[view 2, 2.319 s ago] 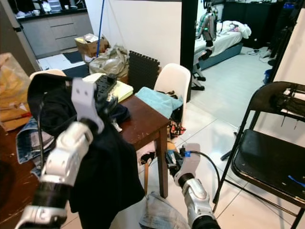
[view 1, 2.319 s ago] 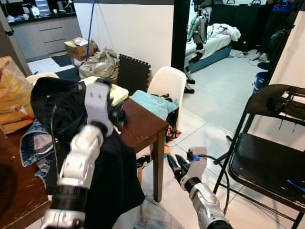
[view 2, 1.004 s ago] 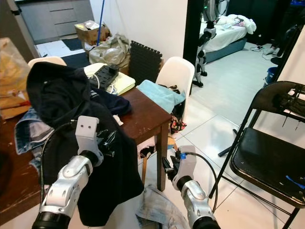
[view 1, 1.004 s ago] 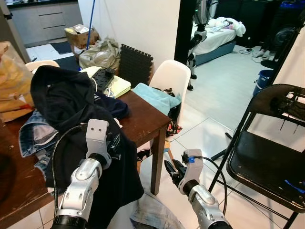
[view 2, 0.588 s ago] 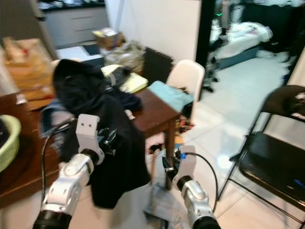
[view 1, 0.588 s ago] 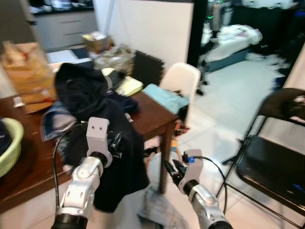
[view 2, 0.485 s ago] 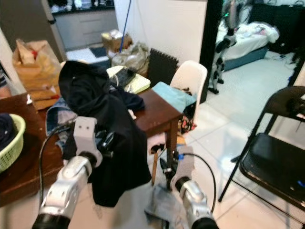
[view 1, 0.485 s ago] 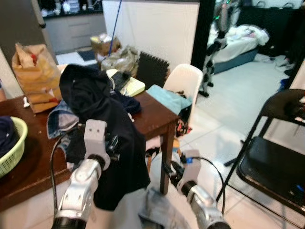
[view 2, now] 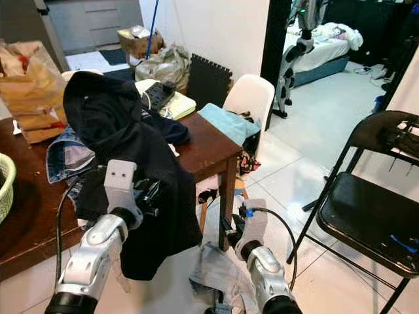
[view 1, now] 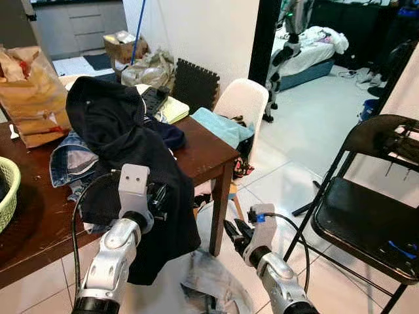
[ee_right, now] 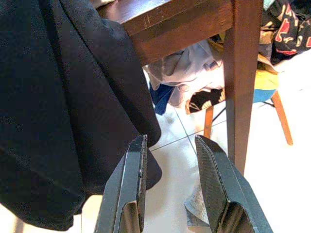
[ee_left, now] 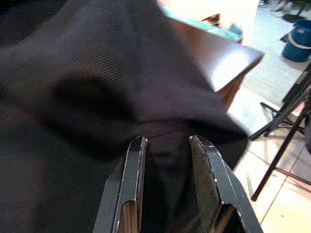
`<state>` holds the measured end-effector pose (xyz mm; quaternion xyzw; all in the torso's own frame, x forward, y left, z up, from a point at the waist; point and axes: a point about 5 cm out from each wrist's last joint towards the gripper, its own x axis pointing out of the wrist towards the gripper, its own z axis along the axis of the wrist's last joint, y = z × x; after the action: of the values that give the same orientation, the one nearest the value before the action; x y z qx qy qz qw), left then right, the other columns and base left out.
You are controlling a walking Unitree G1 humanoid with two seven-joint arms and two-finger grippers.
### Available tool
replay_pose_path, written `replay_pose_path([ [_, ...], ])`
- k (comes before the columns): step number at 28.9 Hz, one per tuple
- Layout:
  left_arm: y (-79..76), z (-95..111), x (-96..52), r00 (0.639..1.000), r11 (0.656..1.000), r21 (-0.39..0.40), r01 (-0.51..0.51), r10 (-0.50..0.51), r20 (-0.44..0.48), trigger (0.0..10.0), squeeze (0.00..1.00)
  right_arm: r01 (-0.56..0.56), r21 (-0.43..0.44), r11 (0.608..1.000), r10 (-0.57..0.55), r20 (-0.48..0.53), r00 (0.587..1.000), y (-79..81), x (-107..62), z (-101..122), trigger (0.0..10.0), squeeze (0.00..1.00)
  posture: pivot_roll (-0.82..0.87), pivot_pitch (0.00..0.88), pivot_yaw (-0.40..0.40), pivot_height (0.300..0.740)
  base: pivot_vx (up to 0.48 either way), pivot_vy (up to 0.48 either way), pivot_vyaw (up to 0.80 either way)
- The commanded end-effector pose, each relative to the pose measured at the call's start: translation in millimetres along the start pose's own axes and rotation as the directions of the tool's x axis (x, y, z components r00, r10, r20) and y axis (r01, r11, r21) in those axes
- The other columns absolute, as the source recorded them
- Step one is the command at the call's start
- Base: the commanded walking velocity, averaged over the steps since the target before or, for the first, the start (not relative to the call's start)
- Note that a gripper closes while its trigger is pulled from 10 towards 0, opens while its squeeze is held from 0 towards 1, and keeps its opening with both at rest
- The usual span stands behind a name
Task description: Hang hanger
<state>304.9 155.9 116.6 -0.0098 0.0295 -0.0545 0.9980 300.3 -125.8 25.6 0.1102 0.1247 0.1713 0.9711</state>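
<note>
On the dark wooden table a heap of clothes lies, and a black garment drapes from the heap over the table's front edge toward the tiled floor. The left gripper is raised against the hanging part of that garment. The right gripper is low, near the table leg, above a crumpled grey cloth on the floor. A white chair with a teal cloth stands behind the table's corner, a brown paper bag sits at the table's far left, and a black folding chair stands well apart on the right. No hanger can be made out, and no writing is readable.

From the right eye the same layout appears, with denim beside the black garment and the rim of a green basket at the left edge.

Along the left wrist, the two black fingers stand apart with the garment's dark fabric lying between them; the pads do not visibly press it. The table's corner shows beyond.

Along the right wrist, the fingers are spread with nothing between them, pointing at floor tile, with the garment's hem on one side and the table leg on the other. Mixed clothes lie under the table.
</note>
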Motion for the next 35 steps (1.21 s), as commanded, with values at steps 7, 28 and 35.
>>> replay_pose_path([
  [7,-3.8,-4.1,-3.9,1.000,1.000,-0.030,-0.001,0.001,-0.004,10.0,0.00,-0.037,-0.021,0.999,0.037,-0.016,0.999,4.2,1.5,-1.1,10.0,0.00,0.07,0.000,-0.002,0.740,0.000,0.000,0.00],
  [28,-7.0,-2.9,-4.5,1.000,1.000,-0.019,-0.003,0.003,-0.007,10.0,0.00,-0.043,-0.033,0.999,0.043,0.000,0.999,2.6,3.4,4.7,10.0,0.00,0.07,0.005,0.002,0.740,0.000,0.000,0.79],
  [35,-4.2,-3.5,-5.3,1.000,1.000,-0.013,-0.011,0.011,-0.012,10.0,0.00,-0.032,-0.033,0.999,0.033,0.006,0.999,1.1,4.0,6.5,10.0,0.00,0.07,0.011,0.004,0.740,0.000,0.000,0.80],
])
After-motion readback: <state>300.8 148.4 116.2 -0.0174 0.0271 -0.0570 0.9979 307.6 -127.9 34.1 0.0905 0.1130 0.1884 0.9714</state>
